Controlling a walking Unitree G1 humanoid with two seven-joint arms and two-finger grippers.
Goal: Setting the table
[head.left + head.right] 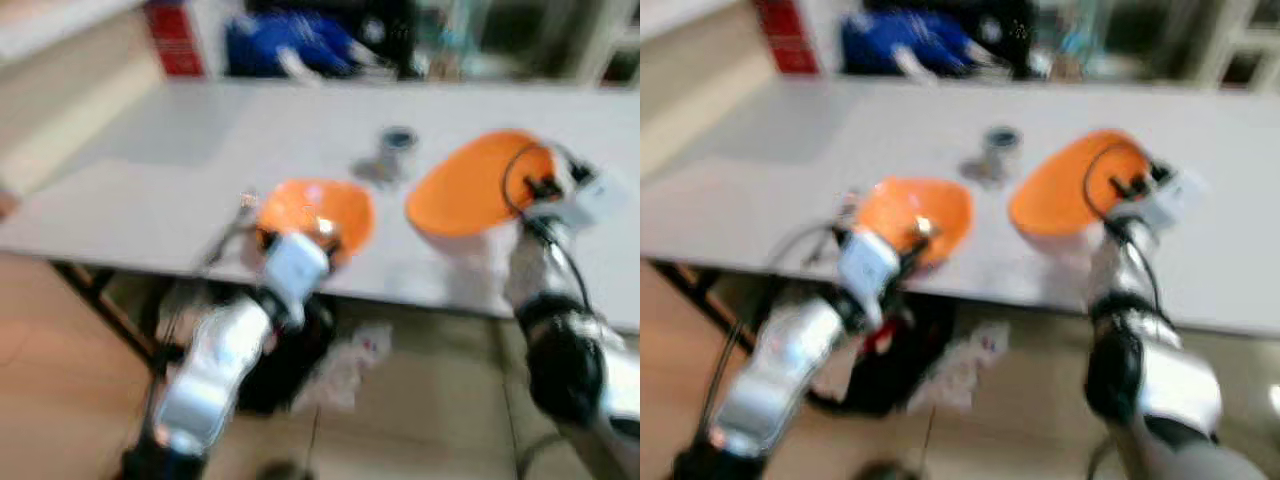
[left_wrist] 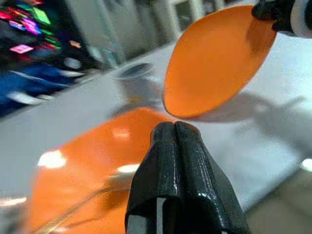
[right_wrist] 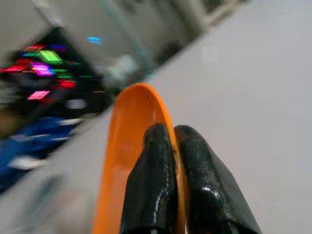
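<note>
An orange bowl (image 1: 320, 210) sits at the near edge of the white table (image 1: 150, 190). My left gripper (image 1: 275, 240) is at the bowl's near rim; in the left wrist view its fingers (image 2: 190, 161) are pressed together, with nothing between them, and the bowl's inside (image 2: 87, 161) beyond. To the right, an orange plate (image 1: 465, 185) is held tilted just above the table. My right gripper (image 1: 545, 185) is shut on its far right rim. The right wrist view shows that rim (image 3: 126, 126) pinched between the two fingers (image 3: 204, 180). All views are blurred.
A small grey cup (image 1: 397, 145) stands on the table behind and between bowl and plate. Blue cloth (image 1: 290, 45) and a red object (image 1: 175, 40) lie beyond the far edge. Under the table are a dark bag (image 1: 290, 370) and white litter (image 1: 350, 365).
</note>
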